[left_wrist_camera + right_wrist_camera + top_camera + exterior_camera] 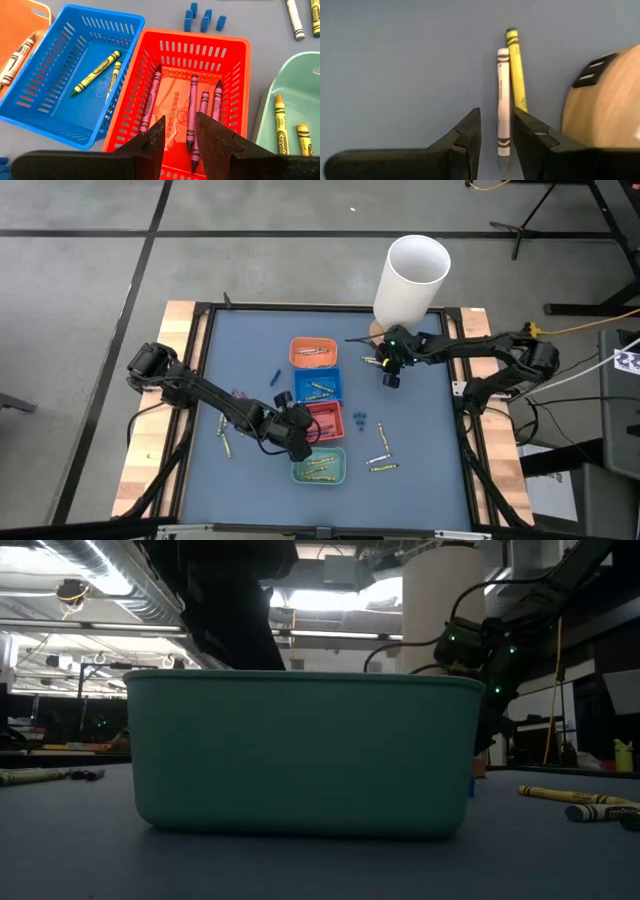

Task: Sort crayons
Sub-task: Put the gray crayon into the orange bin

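Note:
Four small trays stand in a row down the table's middle: orange (312,352), blue (318,386), red (324,418) and green (320,468). My left gripper (180,131) hangs open over the red tray (235,55), which holds several purple crayons (192,110). Yellow crayons (95,73) lie in the blue tray (50,100). My right gripper (496,131) is open, low over the mat beside the white cylinder (410,280). A white crayon (503,95) lies flat between and beyond its fingertips, with a yellow crayon (517,70) beside it.
Loose crayons lie on the mat at the near right (380,460) and near left (225,442). Small blue bits (360,418) sit right of the red tray. A tan rounded thing (605,100) stands close to my right gripper. The green tray (300,750) fills the low view.

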